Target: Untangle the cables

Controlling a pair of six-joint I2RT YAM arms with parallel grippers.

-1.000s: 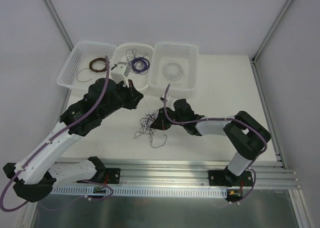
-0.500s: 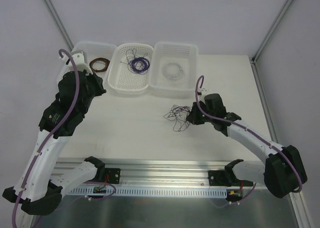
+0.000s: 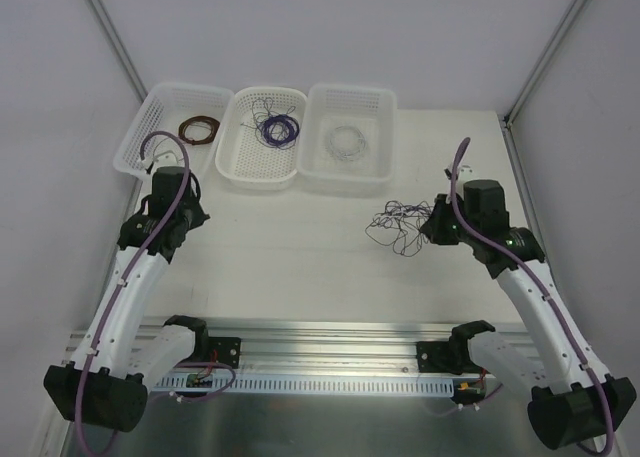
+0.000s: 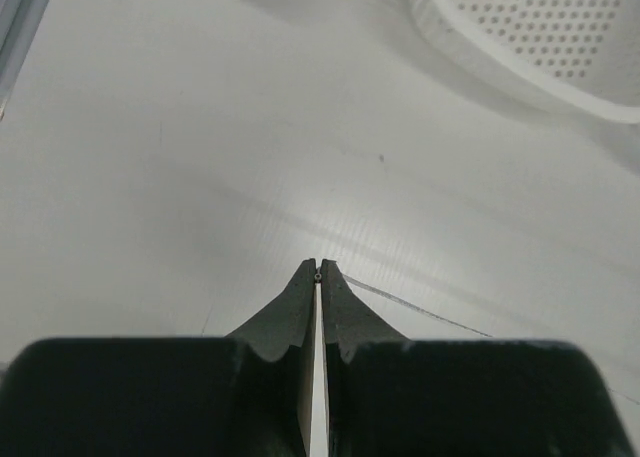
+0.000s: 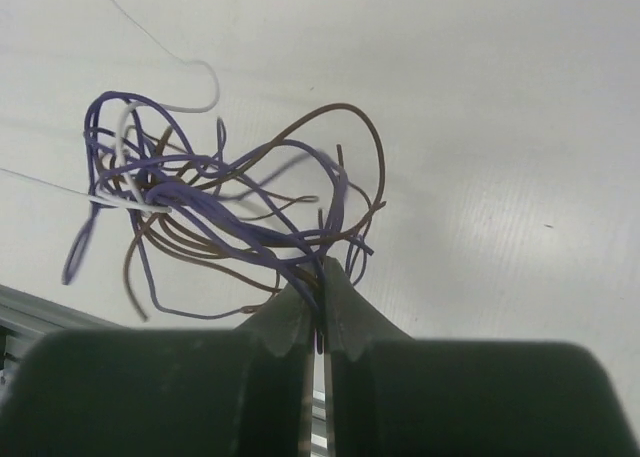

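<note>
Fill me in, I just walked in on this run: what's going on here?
The right gripper is shut on the cables, a loose tangle of purple, brown and white strands, right of the middle of the table. The left gripper is shut on a thin pale strand, over bare table. Three baskets at the back hold brown, purple and white coils.

Cables [image 5: 200, 202] — gripped section hidden inside the right gripper [image 5: 318, 282]; pale strand [image 5: 40, 179] runs off frame; basket [image 4: 540, 37] cropped in left wrist view.

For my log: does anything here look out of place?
Only the cables: a loose purple, brown and white tangle, pinched in the right gripper, outside the baskets where the neat coils lie.
</note>
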